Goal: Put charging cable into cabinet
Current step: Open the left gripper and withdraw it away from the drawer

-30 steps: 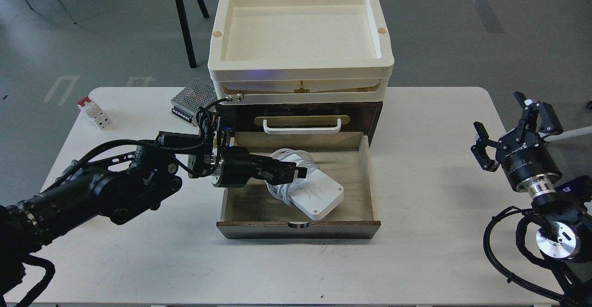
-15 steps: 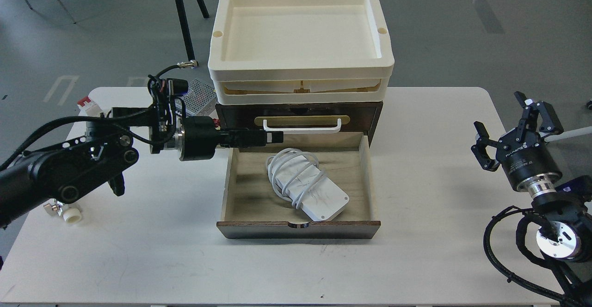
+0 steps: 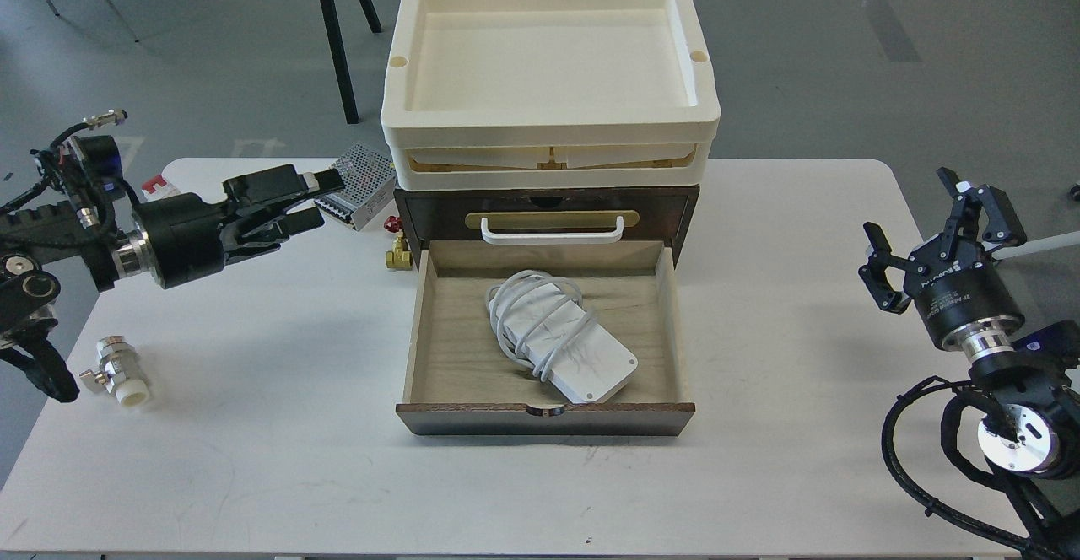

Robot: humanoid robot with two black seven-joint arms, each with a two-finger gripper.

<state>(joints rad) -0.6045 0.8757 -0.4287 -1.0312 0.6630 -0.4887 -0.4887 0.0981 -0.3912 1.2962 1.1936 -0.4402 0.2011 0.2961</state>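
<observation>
Charging cable (image 3: 557,341) lying in the open drawer of the cabinet (image 3: 548,206), well apart from my left gripper (image 3: 312,199), fingers parted and empty over the table (image 3: 759,476), my right gripper (image 3: 932,227) open, empty, far right.

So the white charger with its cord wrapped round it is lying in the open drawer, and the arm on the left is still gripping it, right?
Not quite. The head view shows the charging cable lying in the open drawer of the cabinet, but the left gripper is not gripping it. It hangs over the table, well left of the drawer, fingers apart and holding nothing.
</observation>
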